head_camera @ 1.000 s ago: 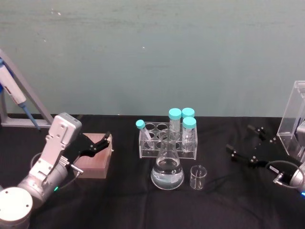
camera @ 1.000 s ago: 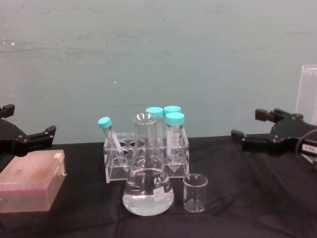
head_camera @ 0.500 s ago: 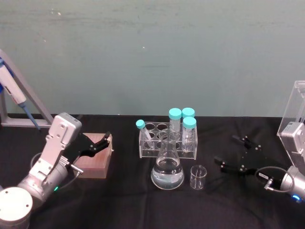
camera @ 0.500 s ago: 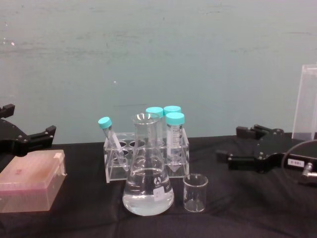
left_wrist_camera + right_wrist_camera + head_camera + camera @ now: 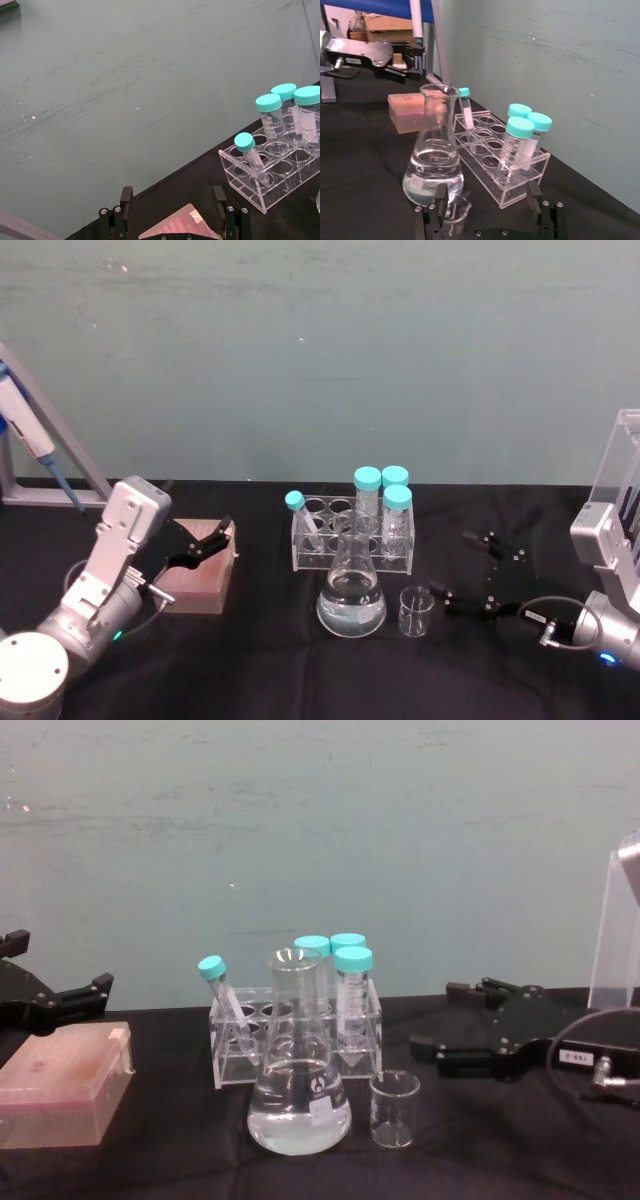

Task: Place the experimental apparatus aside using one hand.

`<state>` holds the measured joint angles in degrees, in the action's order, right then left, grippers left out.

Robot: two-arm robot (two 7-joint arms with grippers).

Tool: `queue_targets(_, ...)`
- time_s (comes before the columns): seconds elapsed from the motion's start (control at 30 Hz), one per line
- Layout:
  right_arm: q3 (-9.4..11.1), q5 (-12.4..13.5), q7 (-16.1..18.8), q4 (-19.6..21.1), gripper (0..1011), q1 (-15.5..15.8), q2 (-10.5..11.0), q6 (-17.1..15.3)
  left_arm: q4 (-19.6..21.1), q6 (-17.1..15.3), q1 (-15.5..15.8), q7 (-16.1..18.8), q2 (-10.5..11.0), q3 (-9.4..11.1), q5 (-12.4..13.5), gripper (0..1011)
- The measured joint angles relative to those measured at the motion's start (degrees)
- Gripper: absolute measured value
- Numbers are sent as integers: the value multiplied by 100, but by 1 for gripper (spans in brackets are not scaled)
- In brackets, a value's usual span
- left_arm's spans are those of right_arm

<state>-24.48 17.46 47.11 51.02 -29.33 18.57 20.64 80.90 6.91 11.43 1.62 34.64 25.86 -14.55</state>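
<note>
Right end effector (image 5: 452, 564) has slid leftward, jaws spread wide and empty, now just beside beaker (image 5: 416, 611) on worktop (image 5: 270, 660); flask (image 5: 351, 595) stands beside it. Approach step, I'd say. Next: straddle beaker, close gently. Left end effector (image 5: 222, 538) parked open over box (image 5: 200, 580).

A laboratory bench — a clear tube rack (image 5: 352, 536) with teal-capped tubes (image 5: 368, 490), a conical flask (image 5: 351, 592), a small beaker (image 5: 416, 612) and a pipette (image 5: 30, 435) at the black table's (image 5: 270, 660) far-left corner.

head: high, downward | chest: low, level | wrists: close-in | head, chest, right wrist share: flask (image 5: 351, 602)
</note>
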Motion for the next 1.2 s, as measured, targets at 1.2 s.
queue_targets(1.2,-696,243,478,-462,1003,-351,-55,47,0,0,0,0,0,0,0,1000)
